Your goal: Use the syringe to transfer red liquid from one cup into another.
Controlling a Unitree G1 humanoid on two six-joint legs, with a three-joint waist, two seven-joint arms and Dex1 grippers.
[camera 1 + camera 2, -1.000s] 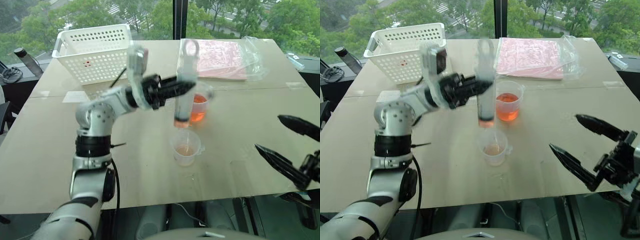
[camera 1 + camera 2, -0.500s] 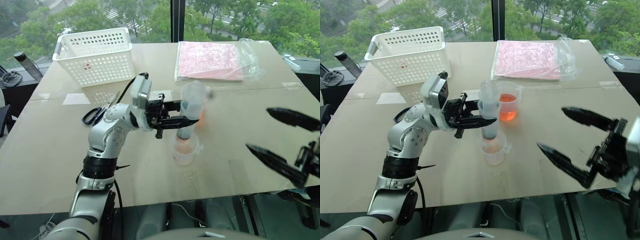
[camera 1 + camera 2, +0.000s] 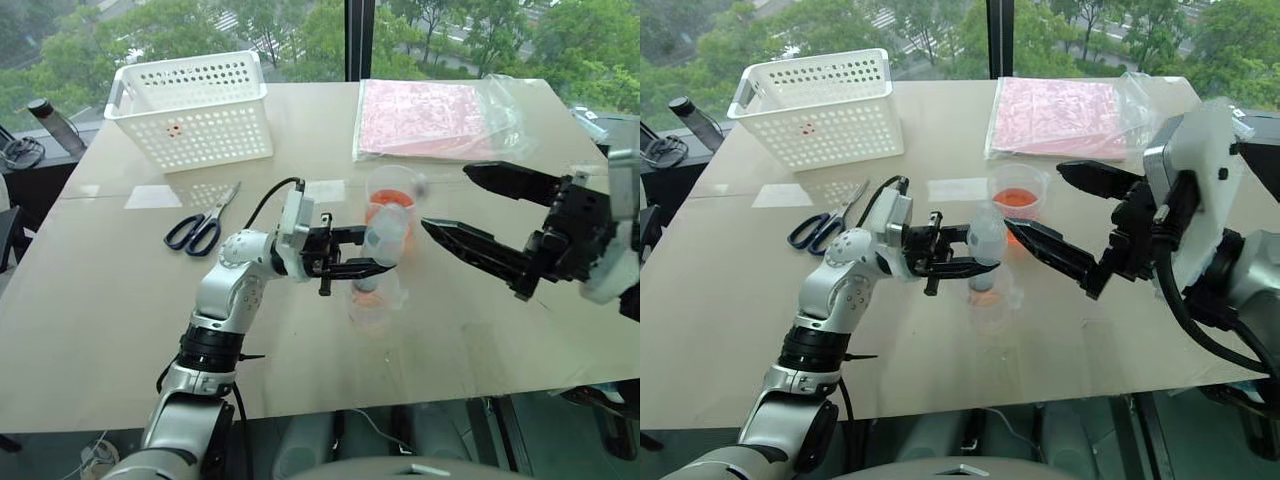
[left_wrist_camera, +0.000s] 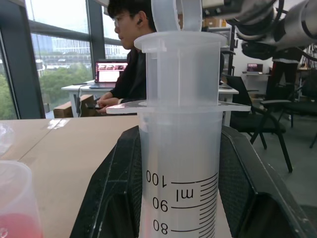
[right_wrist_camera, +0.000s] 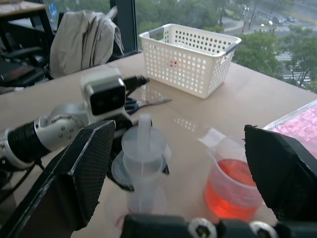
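Note:
My left gripper (image 3: 376,250) is shut on the barrel of the syringe (image 3: 386,238) and holds it upright. In the left wrist view the clear barrel (image 4: 181,163) with its printed scale stands between the two black fingers (image 4: 111,198). The syringe's lower end sits in the faintly tinted cup (image 3: 371,305). Just behind it stands the cup (image 3: 392,200) holding the red liquid (image 5: 233,191). My right gripper (image 3: 444,198) is open, level with the syringe's top and just to its right, with one finger over the red cup. It touches nothing.
A white basket (image 3: 190,105) stands at the back left, black-handled scissors (image 3: 200,230) lie in front of it, and a pink sheet in a clear bag (image 3: 430,118) lies at the back right. A person (image 4: 130,59) sits at a desk beyond.
My left gripper has lowered the syringe until its lower end is in the faintly tinted cup. The right gripper has risen and swung left from the table's right edge to beside the syringe.

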